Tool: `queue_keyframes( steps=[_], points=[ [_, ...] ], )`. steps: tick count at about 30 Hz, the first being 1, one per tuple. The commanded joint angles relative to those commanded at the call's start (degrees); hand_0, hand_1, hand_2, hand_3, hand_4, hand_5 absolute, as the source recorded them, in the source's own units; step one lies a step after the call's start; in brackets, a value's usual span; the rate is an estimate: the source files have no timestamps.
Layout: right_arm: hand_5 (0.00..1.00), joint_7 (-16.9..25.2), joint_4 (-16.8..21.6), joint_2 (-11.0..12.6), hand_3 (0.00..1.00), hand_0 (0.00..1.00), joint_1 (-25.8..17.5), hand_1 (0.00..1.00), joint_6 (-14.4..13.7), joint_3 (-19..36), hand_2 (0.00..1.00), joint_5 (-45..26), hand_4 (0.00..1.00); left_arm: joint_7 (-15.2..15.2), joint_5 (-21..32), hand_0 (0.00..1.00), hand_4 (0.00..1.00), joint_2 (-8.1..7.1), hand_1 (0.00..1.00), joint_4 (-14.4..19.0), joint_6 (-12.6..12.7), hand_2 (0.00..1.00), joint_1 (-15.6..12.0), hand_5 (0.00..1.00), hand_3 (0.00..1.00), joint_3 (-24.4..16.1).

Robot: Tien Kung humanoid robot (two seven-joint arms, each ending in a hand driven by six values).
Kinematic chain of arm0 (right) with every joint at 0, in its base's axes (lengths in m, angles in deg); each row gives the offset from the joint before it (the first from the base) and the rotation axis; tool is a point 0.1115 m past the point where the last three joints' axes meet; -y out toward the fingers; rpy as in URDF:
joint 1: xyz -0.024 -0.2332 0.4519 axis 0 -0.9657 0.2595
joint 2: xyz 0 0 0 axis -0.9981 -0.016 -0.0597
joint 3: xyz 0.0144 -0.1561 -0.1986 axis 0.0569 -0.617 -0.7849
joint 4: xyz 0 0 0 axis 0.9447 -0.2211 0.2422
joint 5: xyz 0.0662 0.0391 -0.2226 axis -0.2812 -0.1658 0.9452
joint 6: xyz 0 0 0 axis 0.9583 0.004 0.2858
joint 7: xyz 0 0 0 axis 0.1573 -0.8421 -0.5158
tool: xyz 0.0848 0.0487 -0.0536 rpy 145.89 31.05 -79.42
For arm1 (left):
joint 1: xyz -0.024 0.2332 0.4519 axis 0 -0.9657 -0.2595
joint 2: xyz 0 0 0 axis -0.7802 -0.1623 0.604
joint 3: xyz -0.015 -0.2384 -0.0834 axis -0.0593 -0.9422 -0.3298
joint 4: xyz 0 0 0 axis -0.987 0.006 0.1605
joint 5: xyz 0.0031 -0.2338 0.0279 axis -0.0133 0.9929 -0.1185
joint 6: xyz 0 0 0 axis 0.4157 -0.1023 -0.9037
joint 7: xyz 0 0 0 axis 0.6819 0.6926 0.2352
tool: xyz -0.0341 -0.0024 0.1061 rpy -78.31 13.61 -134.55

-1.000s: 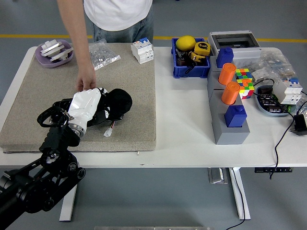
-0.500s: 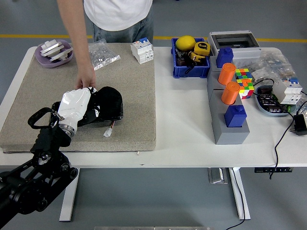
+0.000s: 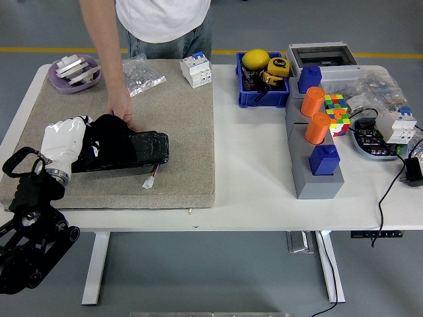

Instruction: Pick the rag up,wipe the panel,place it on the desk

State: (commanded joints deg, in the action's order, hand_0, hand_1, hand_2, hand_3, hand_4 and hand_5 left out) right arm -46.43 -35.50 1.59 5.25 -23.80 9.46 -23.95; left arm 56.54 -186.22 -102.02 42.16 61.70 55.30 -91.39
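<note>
A flat black panel (image 3: 144, 148) lies on the beige mat (image 3: 185, 119) at the left of the table, with a small white connector on wires (image 3: 150, 182) by its near edge. A black rag (image 3: 107, 134) is bunched on the panel's left part. My left hand (image 3: 65, 141), white, is at the panel's left end with its fingers closed on the rag, pressing it onto the panel. A person at the far side rests one hand (image 3: 121, 112) at the panel's far edge, just behind the rag. My right hand is out of view.
A purple dish (image 3: 76, 72), a plastic bag of parts (image 3: 142, 74) and a white breaker (image 3: 197, 69) sit along the mat's far edge. A blue bin (image 3: 262, 84), a grey stand with orange cylinders (image 3: 316, 145), a colour cube (image 3: 336, 109) and cables fill the right.
My left hand has slid the rag leftward along the panel, uncovering the panel's right part. The person's hand has stayed at the panel's far edge.
</note>
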Motion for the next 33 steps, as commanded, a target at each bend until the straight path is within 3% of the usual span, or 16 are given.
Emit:
queue_keyframes(
  steps=[8,15,24,33],
  points=[
    [0.568,-0.1,0.0,0.1,0.619,0.746,-0.1,0.279,0.0,0.3,0.643,0.2,0.998,0.6,0.0,0.29,0.102,-0.45,0.418,-1.7,0.3,0.585,-0.8,0.002,0.523,-2.6],
    [0.57,-0.2,0.1,0.3,0.619,0.747,-0.2,0.28,-0.1,0.3,0.643,0.2,0.998,0.7,0.0,0.29,0.103,-0.48,0.419,-2.2,0.2,0.585,-1.0,0.002,0.522,-2.4],
    [0.57,-0.2,0.2,0.3,0.619,0.746,-0.1,0.279,-0.1,-0.3,0.643,0.1,0.998,0.9,0.0,0.29,0.11,0.7,0.417,-0.4,0.7,0.582,0.2,0.002,0.523,2.0],
    [0.572,-0.1,0.3,0.4,0.619,0.747,0.0,0.28,-0.1,-0.2,0.642,0.1,0.998,0.6,0.0,0.29,0.115,2.11,0.416,-0.2,0.8,0.578,3.4,0.002,0.523,8.7]
  ],
)
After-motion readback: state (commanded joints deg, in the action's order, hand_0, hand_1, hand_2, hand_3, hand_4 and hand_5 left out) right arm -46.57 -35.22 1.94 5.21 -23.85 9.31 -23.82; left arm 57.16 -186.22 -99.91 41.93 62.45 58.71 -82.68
